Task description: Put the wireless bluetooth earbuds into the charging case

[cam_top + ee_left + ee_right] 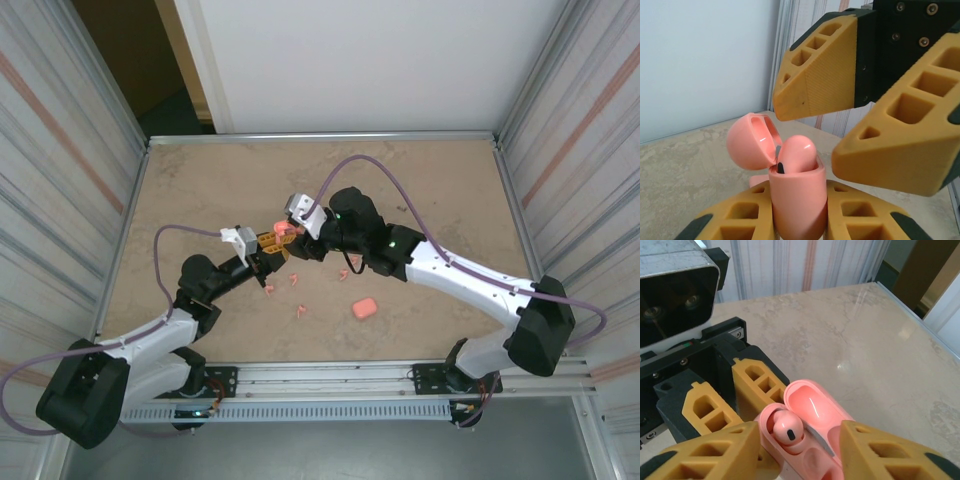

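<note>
Left fingers clamped, right fingers parted

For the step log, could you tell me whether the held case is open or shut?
Open: the case has its lid hinged back, and an earbud sits inside.

Bright, even light, soft shadows; a glare spot on the table; close foreground slightly blurred
</note>
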`<action>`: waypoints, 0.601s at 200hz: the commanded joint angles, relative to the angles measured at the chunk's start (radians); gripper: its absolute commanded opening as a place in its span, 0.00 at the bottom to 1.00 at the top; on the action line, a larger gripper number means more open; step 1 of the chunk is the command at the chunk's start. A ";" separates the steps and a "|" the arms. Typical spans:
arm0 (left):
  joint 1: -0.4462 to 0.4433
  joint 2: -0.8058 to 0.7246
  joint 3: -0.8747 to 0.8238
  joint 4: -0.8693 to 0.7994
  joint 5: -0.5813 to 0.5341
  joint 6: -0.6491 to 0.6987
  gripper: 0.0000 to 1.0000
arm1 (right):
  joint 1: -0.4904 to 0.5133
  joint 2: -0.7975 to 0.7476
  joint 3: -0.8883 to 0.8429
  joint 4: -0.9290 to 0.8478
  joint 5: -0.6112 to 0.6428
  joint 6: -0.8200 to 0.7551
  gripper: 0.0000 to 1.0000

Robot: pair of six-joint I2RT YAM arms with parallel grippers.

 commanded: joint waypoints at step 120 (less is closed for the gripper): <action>0.001 -0.094 -0.007 0.027 -0.009 0.008 0.00 | -0.125 -0.182 -0.092 -0.065 0.091 0.279 0.75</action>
